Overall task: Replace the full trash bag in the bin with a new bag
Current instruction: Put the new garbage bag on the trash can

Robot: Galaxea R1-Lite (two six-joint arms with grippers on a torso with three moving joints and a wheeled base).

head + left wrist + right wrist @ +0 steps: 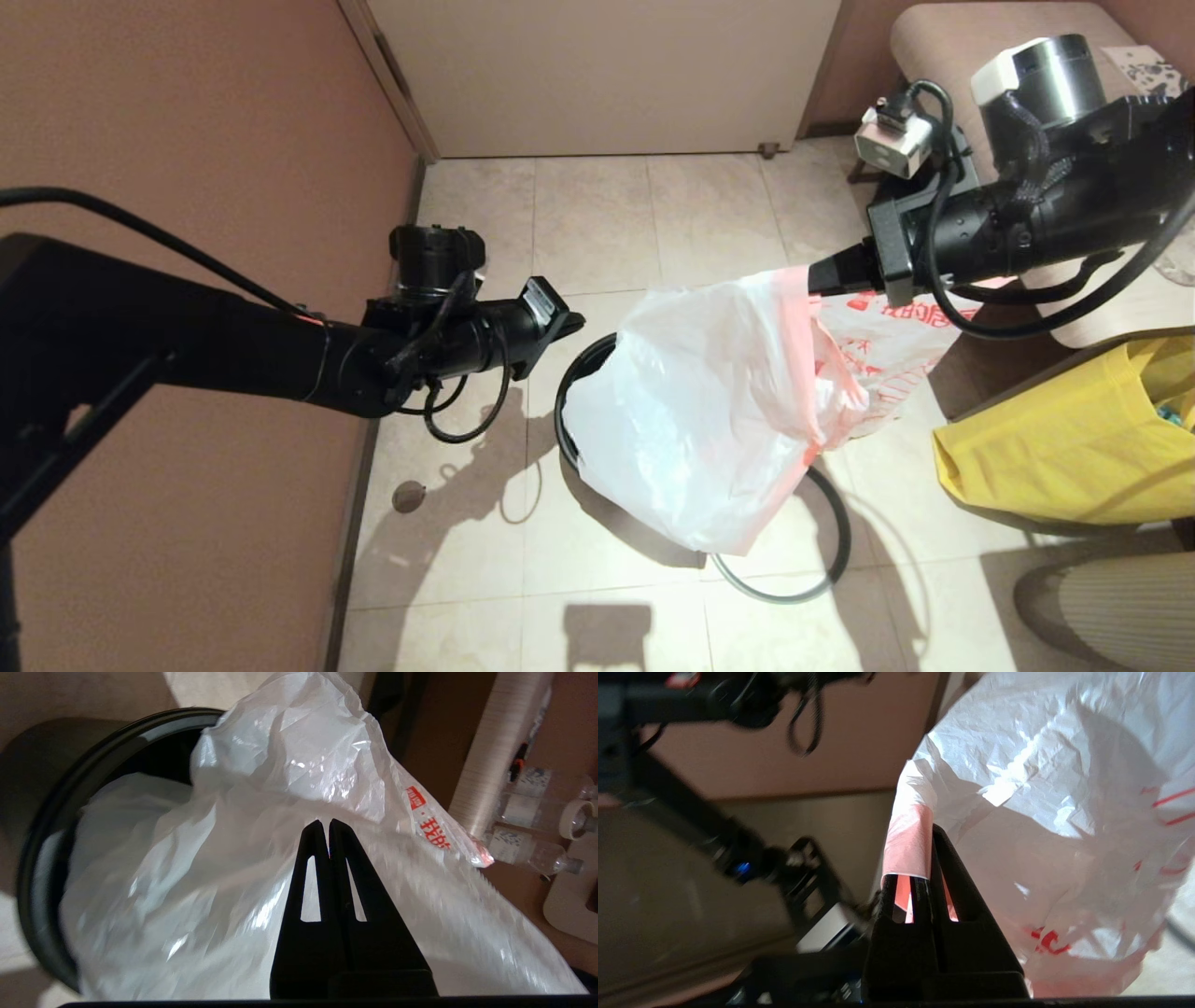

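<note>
The new bag (709, 401), thin crinkled white plastic with a pink edge and red print, billows over the black bin (563, 411), and its lower part sits inside the bin (37, 858). My right gripper (814, 276) is shut on the bag's pink edge (908, 844), holding it up at the bin's right. My left gripper (579, 322) is shut just left of the bag (280, 756) above the bin's rim, with no film clearly held. The grey hoop (840, 541) lies on the floor, partly under the bag. The full trash bag is out of view.
A yellow fabric bag (1055, 439) sits on the floor at the right, with a beige chair (990, 56) behind it. The brown wall (187, 140) runs close along the left, a white door (607, 75) stands at the back. Plastic bottles (528, 849) lie beyond the bin.
</note>
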